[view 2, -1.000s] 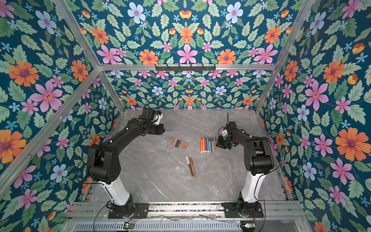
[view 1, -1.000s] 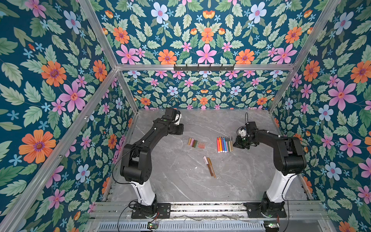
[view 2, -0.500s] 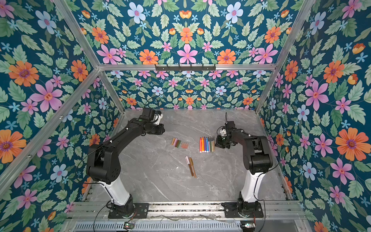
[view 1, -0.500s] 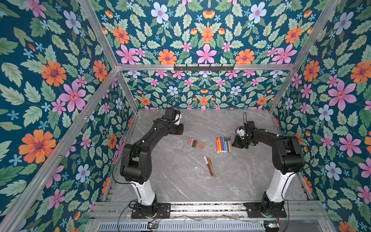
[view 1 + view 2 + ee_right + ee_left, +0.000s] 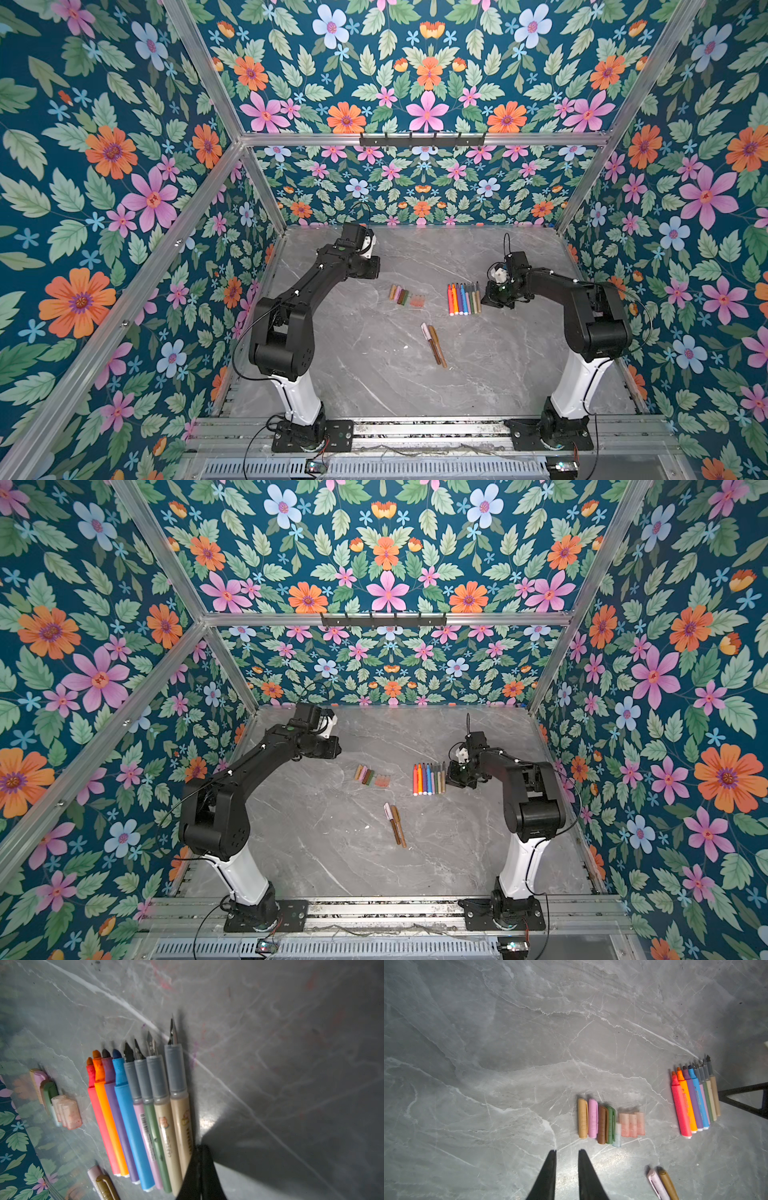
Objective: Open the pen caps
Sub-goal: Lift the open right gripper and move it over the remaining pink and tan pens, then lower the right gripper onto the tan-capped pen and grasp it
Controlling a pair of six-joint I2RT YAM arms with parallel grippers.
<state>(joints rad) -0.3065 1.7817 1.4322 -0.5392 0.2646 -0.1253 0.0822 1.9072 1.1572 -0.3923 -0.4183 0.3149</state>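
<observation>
Top views, progress: eight pens (image 5: 463,299) lie bare-tipped in a row and two capped pens (image 5: 434,345) lie apart from them, nearer the robot; judging by that, most of the job is done and two caps are left to pull.
Left claw (image 5: 566,1151): hangs over the bare table (image 5: 508,1043) near the left end of the loose caps; its fingers stand a little apart with nothing between them.
Loose caps (image 5: 610,1122): eight short tubes side by side, touching, left of the pen row; tan, pink, brown and green ones with clips, one clear bluish, then three see-through peach caps (image 5: 632,1125).
Capped pair, left wrist view: a pale lilac pen (image 5: 654,1181) and a gold pen (image 5: 667,1184) lie touching, caps on.
Bare pens, right wrist view: red, orange, purple and blue pens with felt tips, then lilac, green and two beige with grey collars and fine pointed nibs; the blue pen (image 5: 133,1122) sits mid-row.
Right claw (image 5: 199,1147): fingers pressed together, gripping nothing, at the tail end of the outermost beige pen (image 5: 182,1122); touching or just beside it, I cannot tell.
</observation>
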